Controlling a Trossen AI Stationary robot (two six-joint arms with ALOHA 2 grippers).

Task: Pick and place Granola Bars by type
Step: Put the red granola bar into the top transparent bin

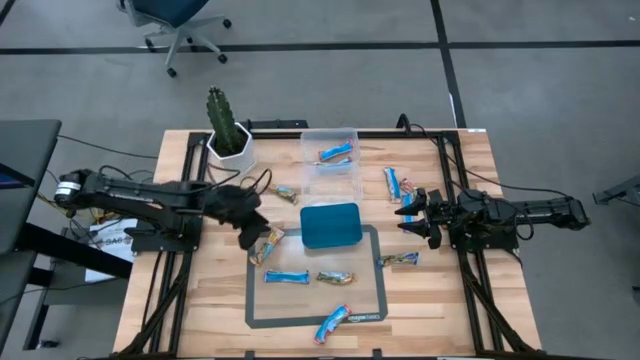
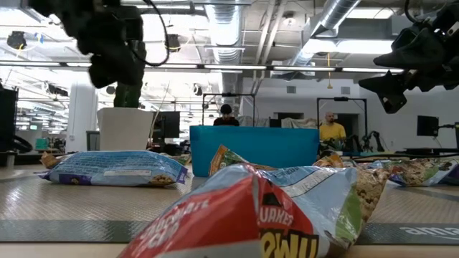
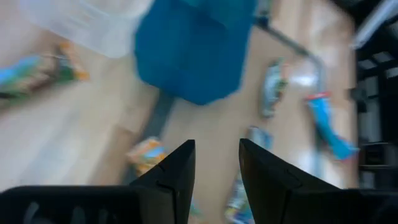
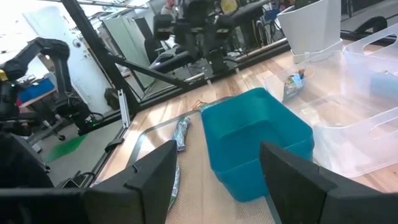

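High view: left gripper hovers beside the blue tray, jaws apart and empty, over a tan bar. Next: descend, grip it. Right gripper waits across the tray, jaws wide.

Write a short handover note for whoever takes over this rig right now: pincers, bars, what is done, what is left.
Left pincer: empty, part open, above a tan bar at the mat's left edge.
Right pincer: open, empty, right of the teal tray.
Done: two blue bars lie in the clear box; the tray is empty.
Left: all other bars, loose on the mat and table.
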